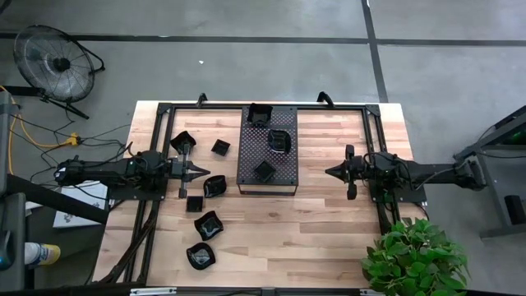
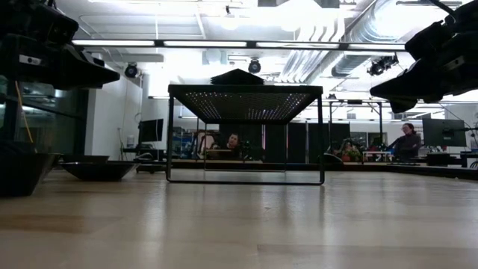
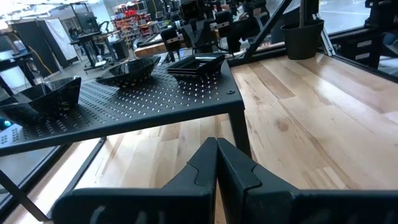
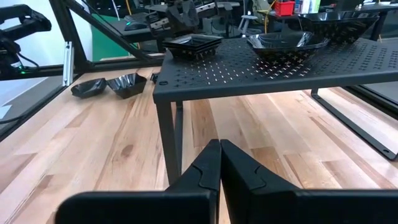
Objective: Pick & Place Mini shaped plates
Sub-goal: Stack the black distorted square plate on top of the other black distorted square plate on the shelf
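Waiting: left gripper [image 1: 203,171] and right gripper [image 1: 330,172], jaws shut, empty; next, open over a glossy black mini plate [image 1: 214,187] left of perforated black tray [image 1: 246,168].

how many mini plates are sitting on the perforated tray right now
More than 3: one at the far edge of the perforated tray, a square dish; a stack of rounded dishes near the middle; a stack of small square dishes toward the near end. Some are hidden in the high view.

Nine mini shaped plates [image 1: 213,224] show from above: three on the perforated tray [image 1: 246,168] and six on the bare table [image 1: 329,238] off its left edge. There are two arms, one tray and one table.
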`<action>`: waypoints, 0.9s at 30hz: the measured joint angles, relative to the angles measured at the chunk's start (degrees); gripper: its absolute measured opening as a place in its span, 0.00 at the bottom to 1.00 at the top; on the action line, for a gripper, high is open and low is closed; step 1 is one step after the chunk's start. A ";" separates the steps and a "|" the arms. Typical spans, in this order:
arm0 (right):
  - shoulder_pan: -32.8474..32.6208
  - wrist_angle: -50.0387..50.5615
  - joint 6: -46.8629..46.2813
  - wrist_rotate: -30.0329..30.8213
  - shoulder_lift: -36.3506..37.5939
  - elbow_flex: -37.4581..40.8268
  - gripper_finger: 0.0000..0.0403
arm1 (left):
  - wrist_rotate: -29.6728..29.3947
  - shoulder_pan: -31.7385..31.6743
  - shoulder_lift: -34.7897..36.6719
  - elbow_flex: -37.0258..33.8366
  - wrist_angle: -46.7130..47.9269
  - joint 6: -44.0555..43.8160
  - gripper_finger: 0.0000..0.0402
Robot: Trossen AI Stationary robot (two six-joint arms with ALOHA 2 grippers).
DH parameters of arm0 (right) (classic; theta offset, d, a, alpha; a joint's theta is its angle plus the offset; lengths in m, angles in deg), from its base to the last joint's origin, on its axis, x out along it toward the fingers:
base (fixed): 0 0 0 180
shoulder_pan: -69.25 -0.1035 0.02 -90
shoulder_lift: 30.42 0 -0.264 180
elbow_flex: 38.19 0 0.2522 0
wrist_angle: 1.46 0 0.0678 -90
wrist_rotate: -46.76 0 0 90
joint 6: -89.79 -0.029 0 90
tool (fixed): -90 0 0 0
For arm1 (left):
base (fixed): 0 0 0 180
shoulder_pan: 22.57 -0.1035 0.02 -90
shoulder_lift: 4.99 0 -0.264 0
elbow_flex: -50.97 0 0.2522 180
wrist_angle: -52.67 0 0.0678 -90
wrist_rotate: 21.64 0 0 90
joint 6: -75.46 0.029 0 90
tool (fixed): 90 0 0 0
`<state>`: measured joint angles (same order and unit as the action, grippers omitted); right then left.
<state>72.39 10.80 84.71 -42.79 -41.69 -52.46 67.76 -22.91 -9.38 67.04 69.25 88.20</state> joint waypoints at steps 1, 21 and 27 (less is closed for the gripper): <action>0.00 0.00 0.02 0.00 0.00 0.00 0.00 | -0.20 -0.02 -0.01 -0.04 -0.68 -0.62 0.00; -0.01 0.00 0.02 0.00 0.00 0.00 0.02 | -4.23 -0.02 0.01 -0.09 -4.31 -0.79 0.00; -0.01 0.00 0.02 0.00 0.00 0.00 0.02 | -1.94 0.01 0.02 -0.07 -6.16 -1.01 0.00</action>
<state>72.38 10.80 84.73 -42.79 -41.69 -52.46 65.83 -22.90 -9.36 66.98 63.08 87.19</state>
